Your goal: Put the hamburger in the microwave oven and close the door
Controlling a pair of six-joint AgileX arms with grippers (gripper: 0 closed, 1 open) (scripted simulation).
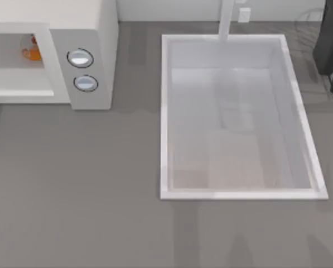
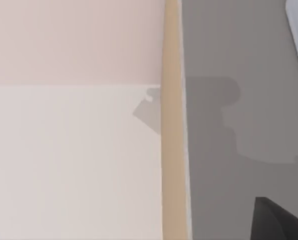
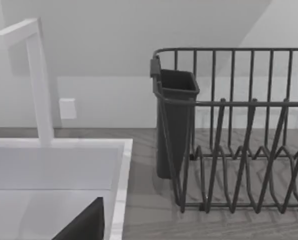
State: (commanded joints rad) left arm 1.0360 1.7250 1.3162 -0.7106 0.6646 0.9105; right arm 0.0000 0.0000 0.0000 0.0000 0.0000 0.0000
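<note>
A large white microwave oven (image 1: 82, 61) is seen at the far left of the grey surface (image 1: 77, 184), two round knobs (image 1: 80, 58) stacked on its front panel. The hamburger (image 1: 32, 53) is placed inside its open cavity, toward the back. The door cannot be made out, perhaps cut off by the frame edge. A white sink basin (image 1: 166, 111) is set to the right, with a dark dish rack (image 3: 238, 150) beyond it. The state of either hand cannot be told.
</note>
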